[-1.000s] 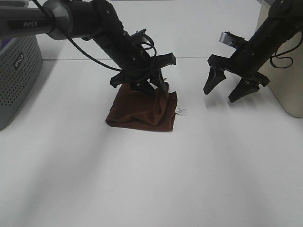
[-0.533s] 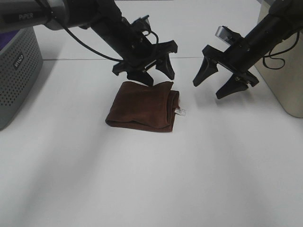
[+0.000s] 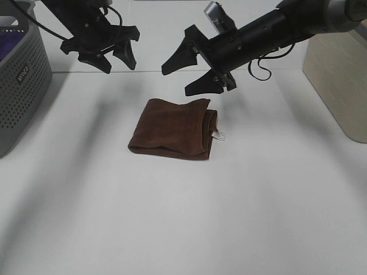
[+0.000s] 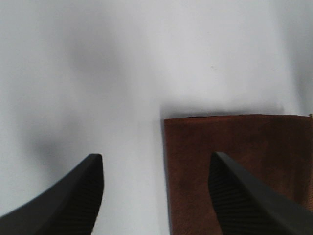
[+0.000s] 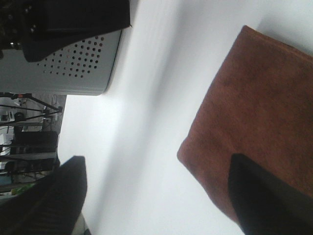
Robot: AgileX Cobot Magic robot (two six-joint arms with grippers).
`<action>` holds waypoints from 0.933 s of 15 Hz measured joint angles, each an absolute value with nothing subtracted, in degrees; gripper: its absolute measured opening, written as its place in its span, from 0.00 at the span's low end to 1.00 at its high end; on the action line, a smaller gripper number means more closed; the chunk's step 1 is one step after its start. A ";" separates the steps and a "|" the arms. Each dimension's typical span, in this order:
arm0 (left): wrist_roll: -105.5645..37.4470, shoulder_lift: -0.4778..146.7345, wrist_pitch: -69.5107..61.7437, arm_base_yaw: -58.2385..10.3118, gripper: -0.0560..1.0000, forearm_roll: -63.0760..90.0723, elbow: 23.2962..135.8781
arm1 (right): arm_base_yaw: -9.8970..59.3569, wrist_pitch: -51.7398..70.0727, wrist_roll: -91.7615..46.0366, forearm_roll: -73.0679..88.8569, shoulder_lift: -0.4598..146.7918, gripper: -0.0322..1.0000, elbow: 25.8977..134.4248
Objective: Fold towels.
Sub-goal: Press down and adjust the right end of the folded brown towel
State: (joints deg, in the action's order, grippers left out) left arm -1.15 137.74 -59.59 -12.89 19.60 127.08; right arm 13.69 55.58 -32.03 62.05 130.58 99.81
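**Folded brown towel on the counter, both hands empty above it**

At the far left a grey perforated basket (image 3: 23, 86) stands at the edge of the white counter (image 3: 183, 217), with something purple (image 3: 10, 50) showing inside its rim; I cannot tell what it is.

Just to the right of the basket, the left hand (image 3: 116, 62) hangs in the air towards the back of the counter. Its jaws are spread wide and it grips nothing. It is well apart from the towel.

The towel (image 3: 172, 129) lies near the middle of the counter. It is dark brown and folded into a thick, roughly rectangular pad, slightly rumpled along its right side. A small white label (image 3: 218, 136) pokes out at its right edge and rests on the counter.

Behind the towel's back right corner hovers the right hand (image 3: 178, 81), its arm reaching in from the right. Its jaws also gape wide, it holds nothing, and it is clear of the cloth.

At the far right stands a pale beige box (image 3: 338, 86).
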 joint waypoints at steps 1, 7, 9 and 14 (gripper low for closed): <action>-1.15 137.74 -59.59 -12.89 0.62 19.60 127.08 | 13.69 55.58 -32.03 62.05 130.58 0.76 99.81; -1.15 137.74 -60.62 -12.72 0.62 18.85 127.08 | 12.61 53.29 -32.26 64.52 138.20 0.76 99.81; -1.15 137.74 -60.79 -12.72 0.62 18.85 127.08 | 11.29 54.95 -31.86 64.46 139.63 0.76 99.75; -1.15 137.80 -61.88 -12.72 0.62 18.85 127.08 | 7.05 58.79 -31.74 61.25 139.63 0.76 99.75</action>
